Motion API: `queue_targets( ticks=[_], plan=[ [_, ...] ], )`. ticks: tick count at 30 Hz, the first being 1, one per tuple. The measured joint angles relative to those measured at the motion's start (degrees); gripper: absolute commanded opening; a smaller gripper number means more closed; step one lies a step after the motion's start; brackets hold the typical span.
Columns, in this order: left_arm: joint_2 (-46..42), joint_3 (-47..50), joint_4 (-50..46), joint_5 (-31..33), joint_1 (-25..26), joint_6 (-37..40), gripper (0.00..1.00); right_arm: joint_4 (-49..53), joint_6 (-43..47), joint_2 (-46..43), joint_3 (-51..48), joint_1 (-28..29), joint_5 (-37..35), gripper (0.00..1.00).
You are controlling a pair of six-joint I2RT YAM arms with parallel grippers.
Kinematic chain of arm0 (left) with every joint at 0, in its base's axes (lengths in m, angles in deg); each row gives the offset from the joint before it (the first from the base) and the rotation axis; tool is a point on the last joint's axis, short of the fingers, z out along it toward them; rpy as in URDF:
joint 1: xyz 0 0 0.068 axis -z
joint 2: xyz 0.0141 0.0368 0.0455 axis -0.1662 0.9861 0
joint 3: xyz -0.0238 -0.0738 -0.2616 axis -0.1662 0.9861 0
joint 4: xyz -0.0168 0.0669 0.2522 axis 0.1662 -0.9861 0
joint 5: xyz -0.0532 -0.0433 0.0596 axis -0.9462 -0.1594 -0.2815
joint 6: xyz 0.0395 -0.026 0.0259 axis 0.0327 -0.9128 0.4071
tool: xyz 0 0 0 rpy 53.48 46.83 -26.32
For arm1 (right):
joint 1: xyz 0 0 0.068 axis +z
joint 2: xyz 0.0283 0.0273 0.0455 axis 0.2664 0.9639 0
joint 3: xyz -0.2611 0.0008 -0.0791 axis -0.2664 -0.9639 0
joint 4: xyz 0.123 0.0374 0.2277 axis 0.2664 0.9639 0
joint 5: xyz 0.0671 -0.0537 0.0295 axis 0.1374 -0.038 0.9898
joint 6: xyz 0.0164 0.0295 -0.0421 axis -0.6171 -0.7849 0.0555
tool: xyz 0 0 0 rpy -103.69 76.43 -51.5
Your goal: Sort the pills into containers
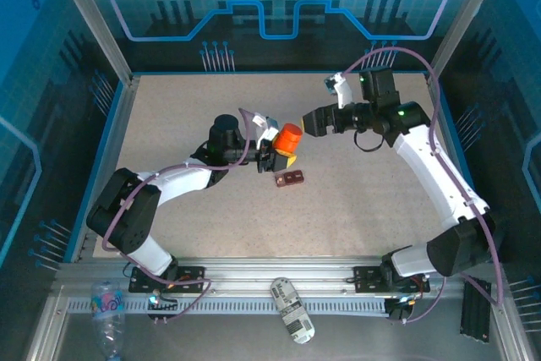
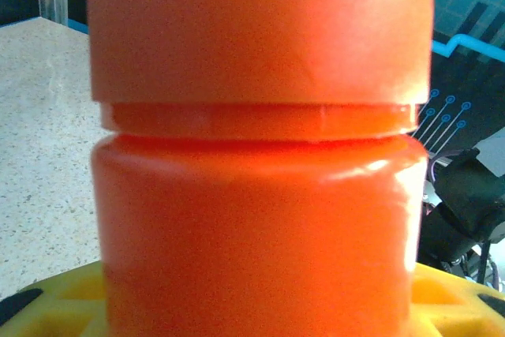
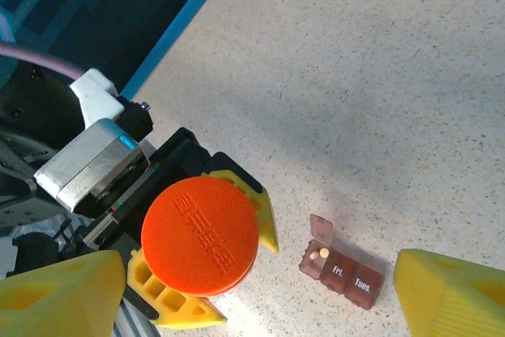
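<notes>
**Box lying flat on the table, bottle clamped upright above it**

We are seeing the box lying on the table near the middle, just in front of the bottle and apart from it. From overhead its long axis is running roughly left to right, slightly tilted. The bottle is standing upright with its cap on top.

The left gripper is clamping the bottle low on its body, one yellow finger on each side. The right gripper is hovering just right of the bottle with its jaws wide apart and nothing between them.

The overhead view is giving only a small dark oblong for the box. The right wrist view is showing the box as translucent red-brown, with two closed lids reading "Fri." and "Tues." and, at the end nearer the bottle, an open well with its flap raised and two pale pills inside. It is also looking straight down on the bottle's round cap with raised lettering. The left wrist view is showing the bottle's side: cap, neck ring, glossy orange body.
</notes>
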Motion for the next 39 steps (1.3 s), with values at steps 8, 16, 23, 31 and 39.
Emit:
queue_targets(
  ticks=[8, 16, 23, 31, 39],
  plan=[
    [0.0, 0.0, 1.0, -0.1, 0.0, -0.3, 0.00, 1.7, 1.8, 2.0, 0.5, 2.3, 0.3, 0.89],
    [0.0, 0.0, 1.5, -0.1, 0.0, -1.2, 0.00, 2.6, 2.8, 2.9, 1.7, 2.5, 0.5, 0.88],
    [0.0, 0.0, 1.5, -0.1, 0.0, -1.2, 0.00, 3.2, 3.5, 2.9, 1.7, 2.6, 0.6, 0.88],
    [0.0, 0.0, 1.5, -0.1, 0.0, -1.2, 0.00, 3.3, 3.7, 3.6, 2.0, 2.6, 1.2, 0.87],
    [0.0, 0.0, 1.5, -0.1, 0.0, -1.5, 0.00, 3.3, 3.7, 6.3, 4.5, 4.2, 2.6, 0.84]
  ],
)
